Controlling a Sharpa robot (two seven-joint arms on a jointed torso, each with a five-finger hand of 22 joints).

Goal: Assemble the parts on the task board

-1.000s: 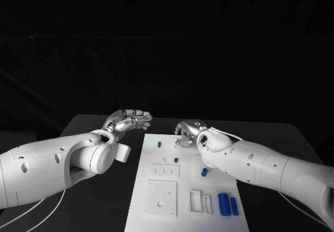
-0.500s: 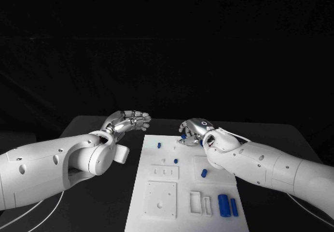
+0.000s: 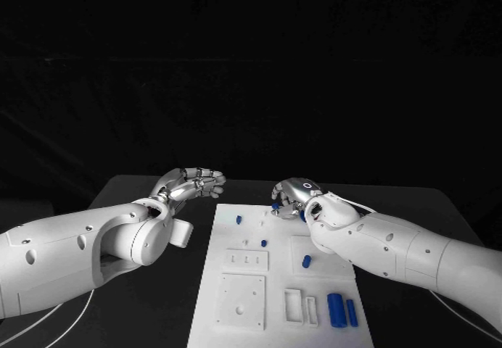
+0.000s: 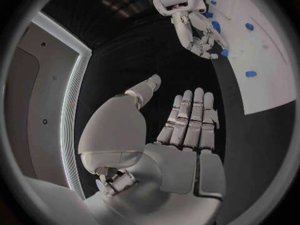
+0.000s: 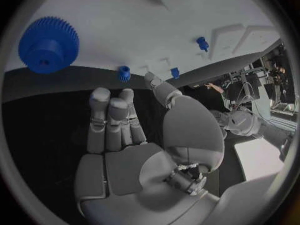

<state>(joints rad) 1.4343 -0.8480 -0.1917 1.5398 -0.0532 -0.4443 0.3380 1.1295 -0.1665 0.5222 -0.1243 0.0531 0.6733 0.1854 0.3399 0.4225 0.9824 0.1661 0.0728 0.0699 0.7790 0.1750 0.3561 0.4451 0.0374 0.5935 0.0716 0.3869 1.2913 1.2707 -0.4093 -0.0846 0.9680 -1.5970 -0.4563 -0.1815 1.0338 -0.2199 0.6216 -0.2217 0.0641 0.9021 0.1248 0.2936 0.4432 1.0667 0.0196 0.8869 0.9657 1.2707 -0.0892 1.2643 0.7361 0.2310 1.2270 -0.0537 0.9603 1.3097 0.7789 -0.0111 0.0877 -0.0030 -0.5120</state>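
The white task board [image 3: 276,279] lies lengthwise in the middle of the table. My right hand [image 3: 290,197] hovers over its far end, fingers curled and part closed, holding nothing. Just by its fingertips a small blue gear [image 3: 281,211] stands on the board; in the right wrist view a large blue gear [image 5: 49,45] sits apart from the fingers [image 5: 111,115], with the small blue gear [image 5: 124,73] beside them. Off the board's far left corner, my left hand [image 3: 194,181] is raised, and its flat palm [image 4: 187,135] is empty. Other blue parts [image 3: 307,259] lie along the board.
Two blue cylinders [image 3: 336,307] lie side by side at the board's near right. White raised blocks [image 3: 241,297] and slotted frames [image 3: 294,301] occupy its near half. Small blue pegs [image 3: 239,217] stand near the far left. Black table [image 3: 136,196] surrounds the board.
My right hand has drawn slightly right, uncovering the small blue gear by its fingertips. The left hand has barely moved.
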